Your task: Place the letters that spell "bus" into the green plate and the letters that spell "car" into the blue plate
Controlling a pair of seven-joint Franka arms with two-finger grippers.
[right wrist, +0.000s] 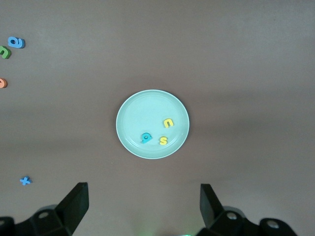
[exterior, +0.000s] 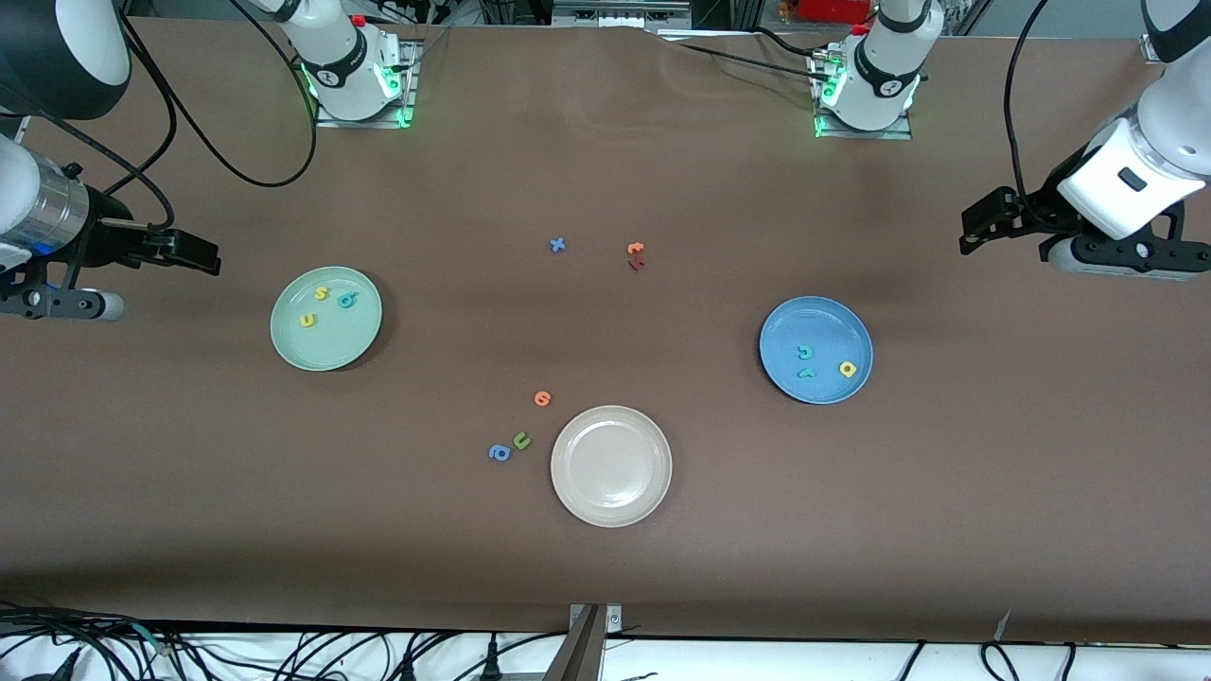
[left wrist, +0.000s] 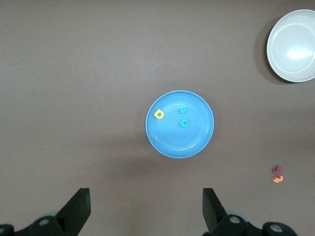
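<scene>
Both grippers hang spread and empty: left gripper at its desk end, right gripper beside the green plate, which holds b, u, s. The blue plate holds c, a, r. Any further reach risks nudging a sorted letter out.

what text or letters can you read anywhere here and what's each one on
"s", "u", "b": foam letters in the green plate.
"c", "r", "a": foam letters in the blue plate.
"x": blue letter on the table.
"u": green letter on the table, beside a blue "a".
Orange letter and the orange-and-red pair: too small to read.
No printed labels legible.
</scene>
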